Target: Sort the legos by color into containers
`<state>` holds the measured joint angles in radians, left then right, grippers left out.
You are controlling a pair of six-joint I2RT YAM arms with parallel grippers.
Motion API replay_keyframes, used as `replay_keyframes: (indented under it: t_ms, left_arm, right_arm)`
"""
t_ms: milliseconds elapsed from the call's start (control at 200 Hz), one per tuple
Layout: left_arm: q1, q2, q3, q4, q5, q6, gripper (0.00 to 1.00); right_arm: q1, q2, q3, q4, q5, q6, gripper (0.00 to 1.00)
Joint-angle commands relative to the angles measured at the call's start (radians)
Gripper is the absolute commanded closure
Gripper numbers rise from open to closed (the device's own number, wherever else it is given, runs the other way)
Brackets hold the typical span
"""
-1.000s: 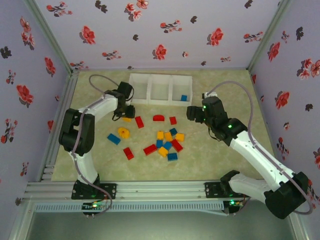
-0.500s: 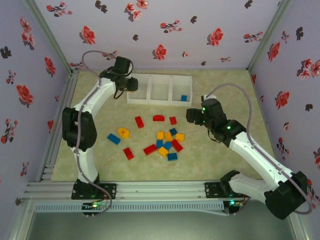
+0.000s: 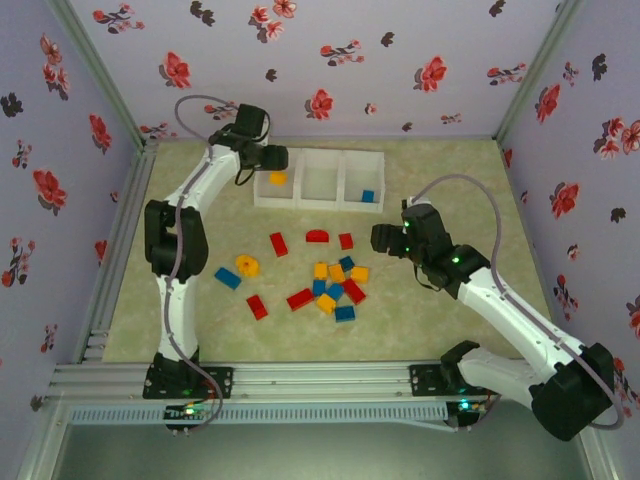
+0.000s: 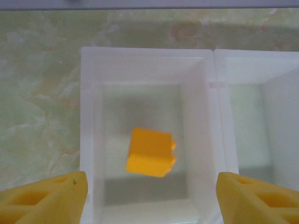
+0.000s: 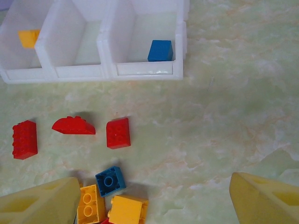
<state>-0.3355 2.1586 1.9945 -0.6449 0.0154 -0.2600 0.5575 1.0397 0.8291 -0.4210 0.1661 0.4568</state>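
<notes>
My left pincer [image 4: 152, 198] is released, jaws wide above the left container [image 4: 91, 116], yellow lego [image 4: 150, 151] loose inside. I should lift straight up, clear of its rim.

- No text, label, brand or number could be read on the legos [image 5: 117, 133], the containers [image 5: 145, 71] or the desk [image 5: 224, 116].
- The walls [image 3: 350, 90] carried a flower print, without lettering.

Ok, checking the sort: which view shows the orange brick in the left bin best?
Left wrist: the orange brick is large and centred in the left bin. Top external gives a small speck; right wrist, a patch in its top-left corner.
</notes>
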Motion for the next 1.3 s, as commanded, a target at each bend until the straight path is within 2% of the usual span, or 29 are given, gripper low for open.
replay_keyframes:
  t_ms: [0,130,210,365,665,990,1290]
  left_arm:
    - [0.005,-0.103,-0.068,0.027,0.027,-0.016,0.26]
    - [0.0,-0.238,-0.211,0.064,0.027,-0.031,0.25]
    - [-0.01,-0.354,-0.347,0.131,0.029,-0.031,0.21]
    - [-0.036,-0.572,-0.599,0.239,0.028,-0.05,0.19]
    - [-0.119,-0.852,-0.935,0.284,0.049,-0.145,0.18]
    - [-0.16,-0.998,-1.071,0.254,0.004,-0.226,0.18]
    - [-0.165,-1.033,-1.07,0.236,0.002,-0.215,0.18]
  right_arm:
    - [0.005,0.001,-0.014,0.034,-0.016,0.02,0.16]
    - [0.01,0.034,-0.014,0.053,-0.028,0.024,0.16]
    - [0.013,0.064,-0.013,0.073,-0.037,0.029,0.17]
    - [0.031,0.141,0.007,0.101,-0.051,0.033,0.18]
    - [0.117,0.332,0.08,0.109,-0.06,0.012,0.2]
    - [0.185,0.426,0.054,0.05,0.004,0.127,0.24]
    - [0.205,0.5,0.055,0.008,0.037,0.198,0.24]
